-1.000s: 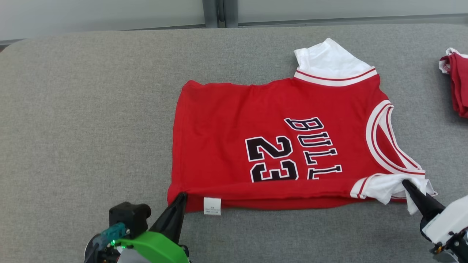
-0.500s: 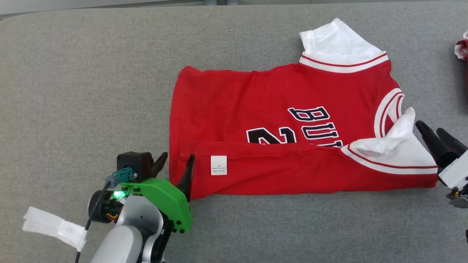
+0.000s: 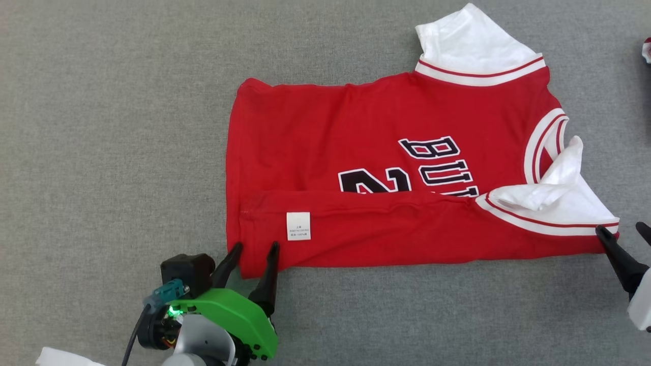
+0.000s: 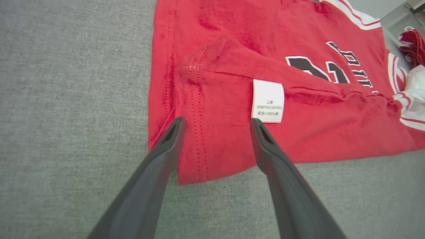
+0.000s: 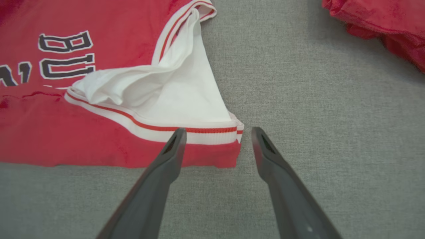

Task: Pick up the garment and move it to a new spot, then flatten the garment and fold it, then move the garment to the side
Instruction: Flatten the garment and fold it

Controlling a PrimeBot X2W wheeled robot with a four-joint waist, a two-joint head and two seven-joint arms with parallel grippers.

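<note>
Garment [image 3: 356, 127] corners between parted fingers [image 3: 268, 274]

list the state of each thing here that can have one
jersey, lying flat, near edge folded over the print
label, face up on the folded strip
left gripper, open, straddling the jersey's corner
right gripper, open at the sleeve corner, holding nothing
other red cloth, bunched, apart from the jersey

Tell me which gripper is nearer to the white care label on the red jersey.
Left. The left gripper sits open over the hem corner of the jersey, just beside the care label; the right gripper sits open at the sleeve corner, at the far end.
</note>
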